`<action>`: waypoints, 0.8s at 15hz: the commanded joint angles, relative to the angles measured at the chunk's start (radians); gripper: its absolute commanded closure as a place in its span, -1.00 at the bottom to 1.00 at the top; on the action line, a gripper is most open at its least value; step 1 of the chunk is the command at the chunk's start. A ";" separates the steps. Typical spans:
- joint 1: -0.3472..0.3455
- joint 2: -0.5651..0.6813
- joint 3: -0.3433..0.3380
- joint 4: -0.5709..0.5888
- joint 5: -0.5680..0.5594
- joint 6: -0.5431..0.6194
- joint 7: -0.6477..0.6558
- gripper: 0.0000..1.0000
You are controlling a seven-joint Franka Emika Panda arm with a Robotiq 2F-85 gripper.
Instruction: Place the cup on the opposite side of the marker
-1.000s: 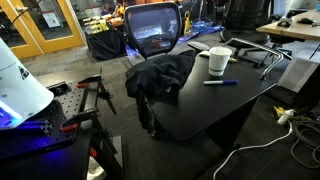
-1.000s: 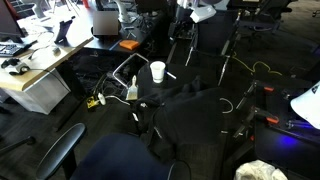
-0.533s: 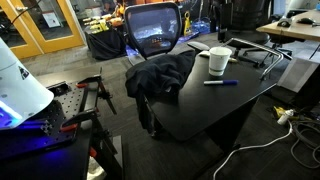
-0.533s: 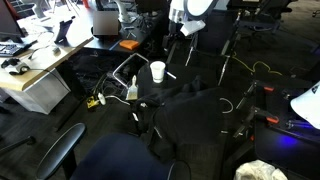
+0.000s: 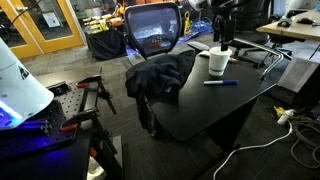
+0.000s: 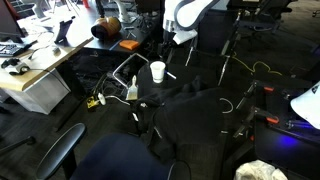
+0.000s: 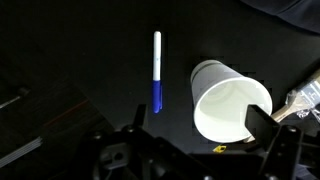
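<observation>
The glossy white robot arm [image 6: 192,12] has rounded shell segments with darker bands at the joints. It ends in a blocky black gripper [image 6: 181,40]. In the wrist view, its matte black fingers [image 7: 263,118] look flat and square-edged.

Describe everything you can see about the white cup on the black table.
The cup is plain white, looks like paper or foam, and tapers to a wider rim. It stands upright, mouth up, and looks empty in the wrist view. It sits on the black table, with the marker lying beside it, apart. The gripper hangs above it with its jaws spread and does not hold it.
</observation>
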 commanded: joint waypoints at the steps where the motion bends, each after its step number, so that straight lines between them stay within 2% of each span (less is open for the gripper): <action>1: 0.007 0.059 -0.007 0.072 0.034 -0.023 -0.015 -1.00; 12: 0.007 0.152 -0.012 0.148 0.049 -0.039 -0.010 -1.00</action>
